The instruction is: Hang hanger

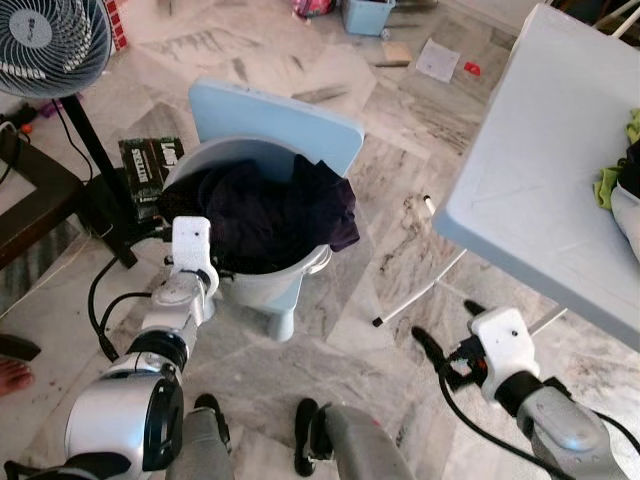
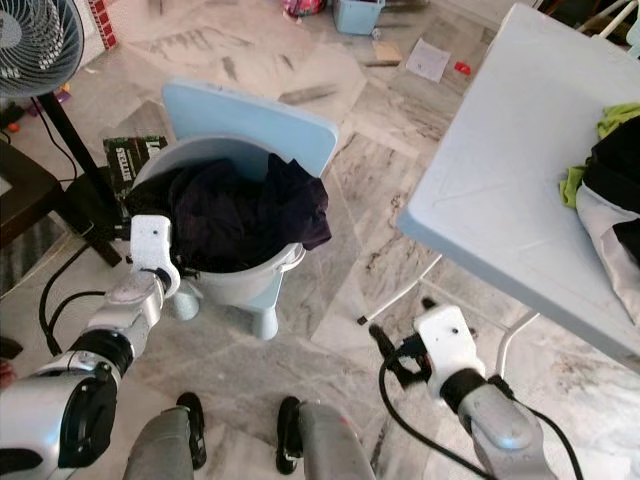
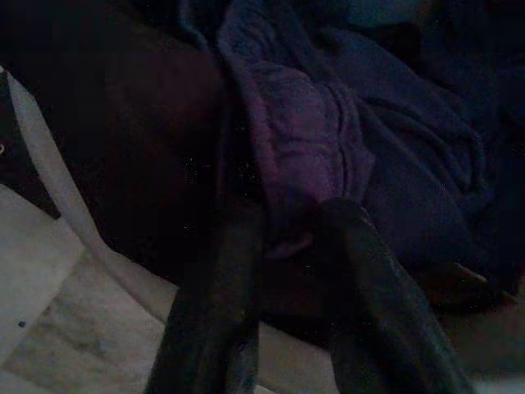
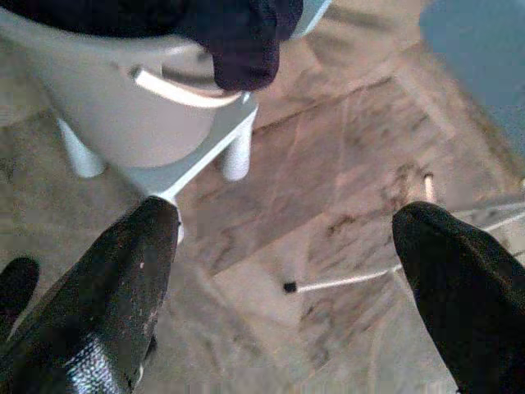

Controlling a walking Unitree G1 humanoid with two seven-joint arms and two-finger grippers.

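Left tool [image 3: 287, 271] nearly together at dark clothes [image 1: 265, 215] in tub [image 1: 262, 285], right tool [image 4: 287, 271] spread apart over floor; hanger unseen, presumably light, stiff, best gripped by neck.

The left gripper [image 3: 283, 246] reaches into the bucket [image 1: 280, 285], where its fingers lie against dark clothes [image 1: 265, 215]; the left wrist view is so dim that a grip on the cloth cannot be confirmed, though the fingers seem close together. The heap hides whatever lies under it in the bucket. The fan [image 1: 45, 40] is cut by the picture's top and left edges. The table [image 1: 540, 180] runs off the right edge, as do the green and dark clothes [image 1: 625, 165] on it. Small litter on the far floor [image 1: 440, 60] is too small to identify.
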